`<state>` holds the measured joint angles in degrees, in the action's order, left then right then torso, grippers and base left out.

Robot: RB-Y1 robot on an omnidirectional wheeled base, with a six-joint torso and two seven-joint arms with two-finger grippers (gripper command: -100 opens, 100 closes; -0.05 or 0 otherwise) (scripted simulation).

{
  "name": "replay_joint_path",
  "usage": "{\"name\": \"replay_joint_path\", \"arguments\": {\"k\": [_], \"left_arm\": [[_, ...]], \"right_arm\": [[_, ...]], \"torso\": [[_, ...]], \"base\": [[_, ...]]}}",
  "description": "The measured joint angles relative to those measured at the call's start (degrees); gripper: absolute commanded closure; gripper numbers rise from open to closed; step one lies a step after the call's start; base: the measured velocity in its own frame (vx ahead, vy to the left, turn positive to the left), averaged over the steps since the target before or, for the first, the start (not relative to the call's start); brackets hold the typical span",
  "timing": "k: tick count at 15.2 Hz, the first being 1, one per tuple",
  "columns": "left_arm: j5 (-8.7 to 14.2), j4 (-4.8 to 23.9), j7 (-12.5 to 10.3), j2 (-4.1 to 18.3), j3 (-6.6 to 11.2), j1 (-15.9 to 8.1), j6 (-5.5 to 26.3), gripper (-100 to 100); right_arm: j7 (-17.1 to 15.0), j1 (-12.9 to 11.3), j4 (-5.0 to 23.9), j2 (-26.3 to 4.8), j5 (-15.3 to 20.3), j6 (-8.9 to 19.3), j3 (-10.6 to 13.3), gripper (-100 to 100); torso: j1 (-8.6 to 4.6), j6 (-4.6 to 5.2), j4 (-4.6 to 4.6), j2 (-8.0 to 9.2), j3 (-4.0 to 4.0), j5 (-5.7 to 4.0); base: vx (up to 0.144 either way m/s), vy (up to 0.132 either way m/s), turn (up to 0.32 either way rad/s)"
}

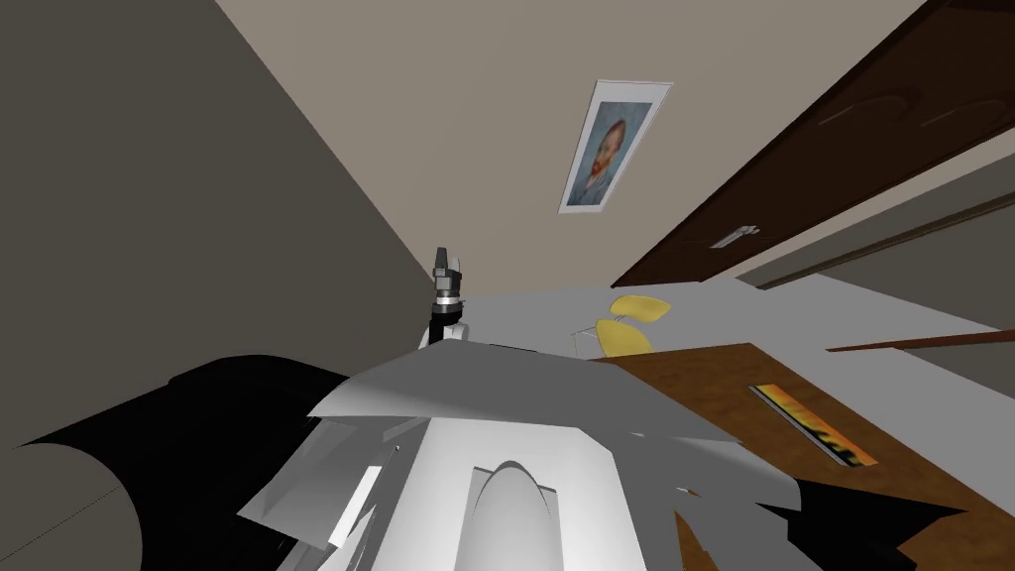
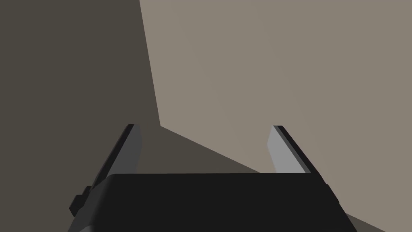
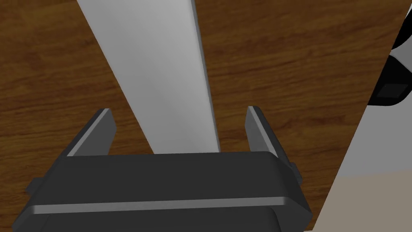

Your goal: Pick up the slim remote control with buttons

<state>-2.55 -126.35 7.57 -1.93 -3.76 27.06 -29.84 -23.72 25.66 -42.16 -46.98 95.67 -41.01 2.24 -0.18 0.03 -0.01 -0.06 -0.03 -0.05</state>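
A long, slim, plain grey slab, the remote, lies on a brown wooden tabletop; no buttons can be made out on it. My right gripper hangs close over it, open, with one finger on each side of the slab and a gap to each. My left gripper is raised in front of the wall corner, open and empty.
The brown table reaches off to my right and carries a thin orange-and-yellow strip. A yellow chair stands at its far end. A dark brown door and a framed portrait are on the far wall.
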Motion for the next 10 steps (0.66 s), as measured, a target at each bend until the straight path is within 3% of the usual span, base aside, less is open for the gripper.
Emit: {"name": "replay_joint_path", "arguments": {"k": [1, 5, 8, 10], "left_arm": [[0.0, 0.0, 0.0, 0.0, 0.00, 0.0, 0.0, 0], [0.0, 0.0, 0.0, 0.0, -0.01, 0.0, 0.0, 0], [0.0, 0.0, 0.0, 0.0, -0.01, 0.0, 0.0, 0], [0.0, 0.0, 0.0, 0.0, -0.01, 0.0, 0.0, 0]], "right_arm": [[0.0, 0.0, 0.1, 0.1, 0.0, 0.3, 0.1, 100], [0.1, 0.0, 0.0, 0.2, 0.0, 0.2, 0.2, 100], [0.7, -0.4, 0.5, -0.8, -0.2, -1.0, -0.9, 100], [-0.2, 0.2, -1.0, -1.7, 0.3, -1.8, -1.1, 100]], "torso": [[0.04, 0.00, 0.00, 0.01, 0.00, 0.02], [0.08, 0.05, 0.02, 0.05, 0.03, 0.02], [0.25, 0.10, 0.02, 0.10, 0.06, 0.11], [0.33, 0.07, 0.04, 0.13, 0.08, 0.10]], "base": [[0.004, -0.015, 0.004], [0.000, 0.000, 0.003], [-0.011, 0.052, -0.073], [-0.011, 0.032, -0.006]]}}
